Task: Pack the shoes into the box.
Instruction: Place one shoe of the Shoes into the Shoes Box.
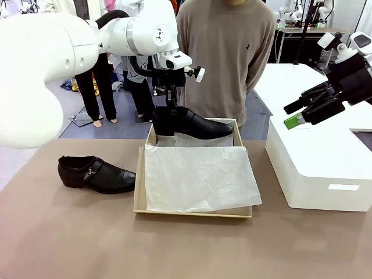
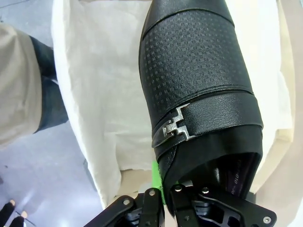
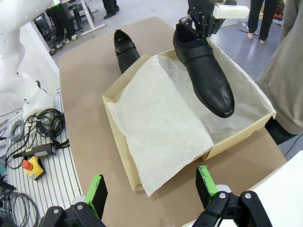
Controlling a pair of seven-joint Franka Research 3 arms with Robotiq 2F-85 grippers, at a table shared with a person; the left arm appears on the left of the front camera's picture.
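Two black leather shoes: the far shoe (image 2: 199,80) has a smooth glossy toe, a finely embossed checked panel and a brushed metal buckle (image 2: 175,126); the left shoe (image 1: 96,173) shines softly. Matt tan cardboard box (image 1: 139,197), lined with crinkled white tissue paper (image 1: 197,177). Smooth matt brown counter (image 1: 70,232). Smooth white box (image 1: 325,174) at right.

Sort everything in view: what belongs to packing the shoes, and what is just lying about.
Job: tan box; tissue paper; shoe gripped by the left hand over the box; second shoe on the table.
Lying about: white box; cables; yellow switch with red button.
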